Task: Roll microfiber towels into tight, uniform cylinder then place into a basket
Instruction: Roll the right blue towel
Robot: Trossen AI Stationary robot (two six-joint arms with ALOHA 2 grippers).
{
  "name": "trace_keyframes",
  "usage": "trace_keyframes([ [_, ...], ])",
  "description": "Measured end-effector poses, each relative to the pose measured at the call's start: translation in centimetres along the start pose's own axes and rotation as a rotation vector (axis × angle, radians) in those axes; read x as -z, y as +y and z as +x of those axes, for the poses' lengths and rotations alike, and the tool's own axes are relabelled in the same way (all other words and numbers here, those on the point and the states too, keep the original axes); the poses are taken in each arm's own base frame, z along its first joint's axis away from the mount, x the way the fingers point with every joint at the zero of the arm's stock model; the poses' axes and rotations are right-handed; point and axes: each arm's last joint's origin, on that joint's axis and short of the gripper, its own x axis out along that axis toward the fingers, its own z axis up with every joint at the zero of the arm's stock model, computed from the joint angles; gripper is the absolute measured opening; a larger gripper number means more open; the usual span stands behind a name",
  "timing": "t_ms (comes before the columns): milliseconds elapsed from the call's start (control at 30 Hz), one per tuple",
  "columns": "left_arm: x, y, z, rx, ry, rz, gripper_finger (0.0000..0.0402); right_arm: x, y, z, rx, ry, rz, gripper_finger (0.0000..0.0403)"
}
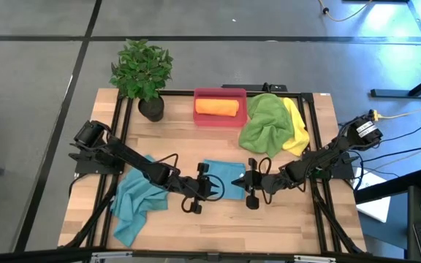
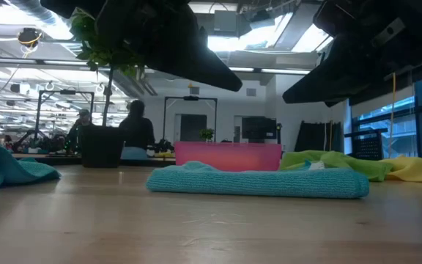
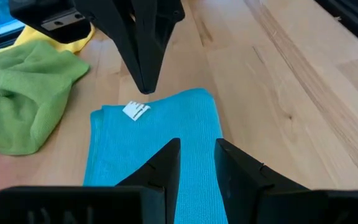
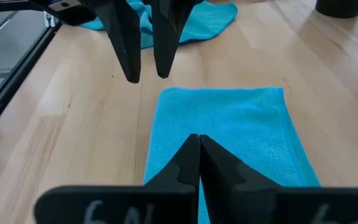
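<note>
A teal-blue towel lies folded flat at the table's middle, with a white label near its right edge. My left gripper hangs open over its left edge, nothing between the fingers. My right gripper hangs shut over its right edge. In the low view both grippers stay above the towel. A second teal-blue towel lies crumpled at the left. The red-pink basket at the far edge holds a rolled orange towel. Beside it, a green towel lies bunched on a yellow one.
A potted plant stands at the far left corner, beside the basket. Bare wood lies along the near edge, in front of the folded towel. Black frame rails run near the table's left and right sides.
</note>
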Motion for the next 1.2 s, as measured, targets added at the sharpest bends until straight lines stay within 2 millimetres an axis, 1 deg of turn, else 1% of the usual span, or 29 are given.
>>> trace_keyframes([
  [133, -0.1, -0.2, -0.2, 0.015, -0.006, 0.008, 0.0089, -0.4, 0.1, 0.0, -0.011, -0.033, 0.01, 0.0012],
  [233, -0.6, -0.5, -0.4, 0.023, -0.018, 0.011, 0.0089, -0.7, 0.3, 0.0, -0.045, -0.053, 0.002, 0.0012],
  [300, -1.0, -0.7, -0.5, 0.03, -0.01, 0.018, 0.0089, -0.7, 0.5, 0.0, -0.081, -0.045, 0.001, 0.0012],
  [367, -1.1, -0.8, -0.6, 0.035, 0.008, 0.02, 0.0089, -0.8, 0.8, 0.0, -0.155, -0.002, 0.005, 0.0017],
  [433, -0.9, -1.0, -0.7, 0.041, 0.039, 0.014, 0.0089, -0.7, 1.1, 0.1, -0.216, 0.071, 0.033, 0.003],
  [500, -0.4, -1.3, -0.9, 0.049, 0.086, 0.034, 0.0089, -0.5, 1.5, -0.1, -0.228, 0.152, 0.037, 0.0049],
  [600, 0.5, -1.9, -1.0, 0.062, 0.162, 0.054, 0.0097, -0.4, 2.7, -0.5, -0.236, 0.23, -0.013, 0.0084],
  [700, 1.2, -2.7, -1.3, 0.081, 0.215, 0.099, 0.0112, -0.4, 4.0, -0.7, -0.248, 0.256, -0.082, 0.012],
  [833, 1.2, -3.6, -1.8, 0.038, 0.213, 0.153, 0.013, 0.0, 5.4, -0.2, -0.217, 0.238, -0.212, 0.0158],
  [933, 1.7, -4.1, -1.7, 0.01, 0.236, 0.205, 0.014, 1.3, 6.0, 0.6, -0.17, 0.268, -0.3, 0.0175],
  [1033, 2.8, -4.7, -1.8, -0.035, 0.301, 0.267, 0.015, 2.4, 6.4, 1.4, -0.102, 0.325, -0.357, 0.0182],
  [1100, 2.7, -4.9, -1.5, -0.049, 0.282, 0.259, 0.0159, 2.9, 6.6, 1.8, -0.046, 0.37, -0.401, 0.0183],
  [1200, 3.0, -4.9, -1.4, -0.076, 0.295, 0.272, 0.0173, 3.0, 7.0, 2.1, 0.038, 0.392, -0.435, 0.0184],
])
